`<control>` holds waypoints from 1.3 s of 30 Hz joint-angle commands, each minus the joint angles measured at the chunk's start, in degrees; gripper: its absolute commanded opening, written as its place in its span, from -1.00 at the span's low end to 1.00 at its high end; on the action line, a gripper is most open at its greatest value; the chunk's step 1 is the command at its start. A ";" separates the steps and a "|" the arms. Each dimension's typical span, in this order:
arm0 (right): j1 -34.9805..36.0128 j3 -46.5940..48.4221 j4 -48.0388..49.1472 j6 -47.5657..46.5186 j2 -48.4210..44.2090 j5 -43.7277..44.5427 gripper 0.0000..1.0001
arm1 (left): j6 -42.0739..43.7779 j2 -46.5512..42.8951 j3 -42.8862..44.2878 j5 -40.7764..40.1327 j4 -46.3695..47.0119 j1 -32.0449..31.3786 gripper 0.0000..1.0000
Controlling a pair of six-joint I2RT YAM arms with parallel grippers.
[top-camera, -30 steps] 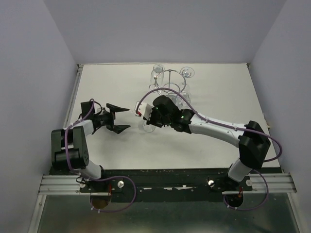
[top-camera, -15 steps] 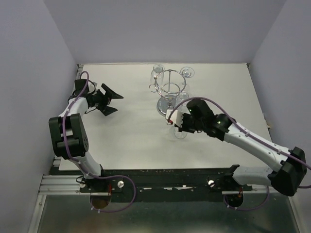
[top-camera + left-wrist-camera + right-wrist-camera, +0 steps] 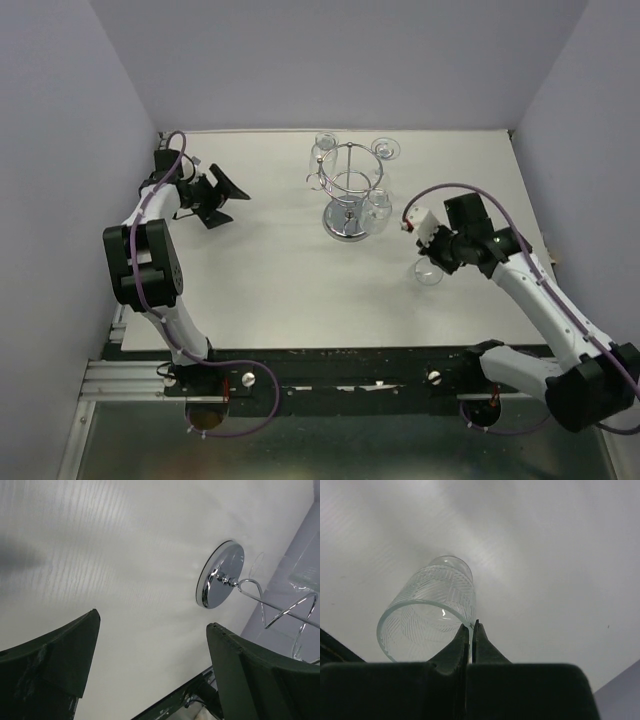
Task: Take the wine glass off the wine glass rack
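Your right claw is pinching the glass by its rim, holding it well apart from the rack, on its right. Your left claw is hanging wide apart. Putting the glass down is likely remaining.

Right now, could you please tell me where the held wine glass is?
In the top view the wine glass is right of the wine glass rack, clear of it, its rim pinched by the right claw.
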 commanded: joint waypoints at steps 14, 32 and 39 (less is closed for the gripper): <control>-28.64 39.75 -8.73 14.59 38.69 5.23 -0.99 | 8.87 3.01 8.45 -3.54 -5.02 -0.89 0.97; -32.34 83.11 -22.98 16.35 69.74 1.97 -0.99 | 14.32 -6.58 1.41 -4.06 -5.55 -3.00 0.98; -32.34 80.74 -24.39 16.97 70.88 0.92 -0.99 | 14.14 -6.85 0.71 -4.50 -5.29 -3.09 0.98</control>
